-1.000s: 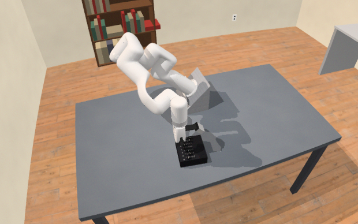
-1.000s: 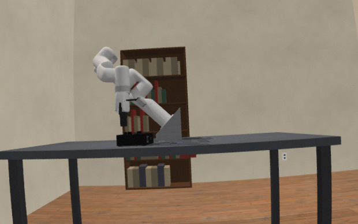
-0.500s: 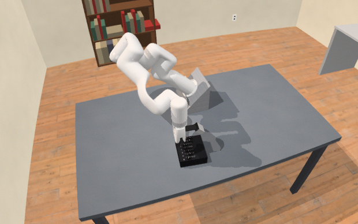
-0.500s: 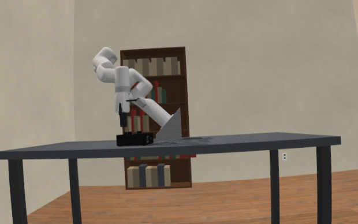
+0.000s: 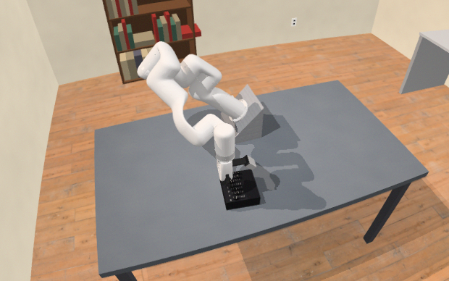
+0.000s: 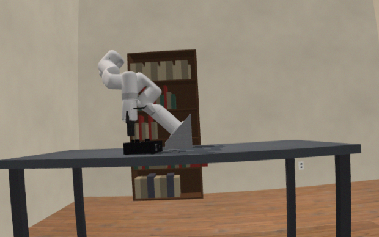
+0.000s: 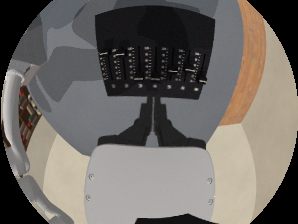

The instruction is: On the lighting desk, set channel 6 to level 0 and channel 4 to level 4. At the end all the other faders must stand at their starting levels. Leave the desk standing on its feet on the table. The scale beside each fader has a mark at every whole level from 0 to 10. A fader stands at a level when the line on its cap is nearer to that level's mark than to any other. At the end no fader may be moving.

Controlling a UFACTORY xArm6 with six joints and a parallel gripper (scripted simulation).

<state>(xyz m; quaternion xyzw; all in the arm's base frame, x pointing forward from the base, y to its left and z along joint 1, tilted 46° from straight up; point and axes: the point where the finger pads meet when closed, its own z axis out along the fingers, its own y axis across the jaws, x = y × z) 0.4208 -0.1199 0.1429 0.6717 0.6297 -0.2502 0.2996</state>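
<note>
the closed, empty jaws (image 5: 227, 177) (image 6: 131, 135) hover by the desk (image 5: 242, 206) (image 6: 139, 148) (image 7: 155, 31); its caps, just beyond them, probably slide easily: nudge low, sideways.

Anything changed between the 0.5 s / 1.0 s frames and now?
Yes, slightly. In the top and exterior views the arm has shifted slightly, with the gripper a little lower above the lighting desk, which sits where it was. Fader shifts: can't tell, no earlier wrist view.
</note>
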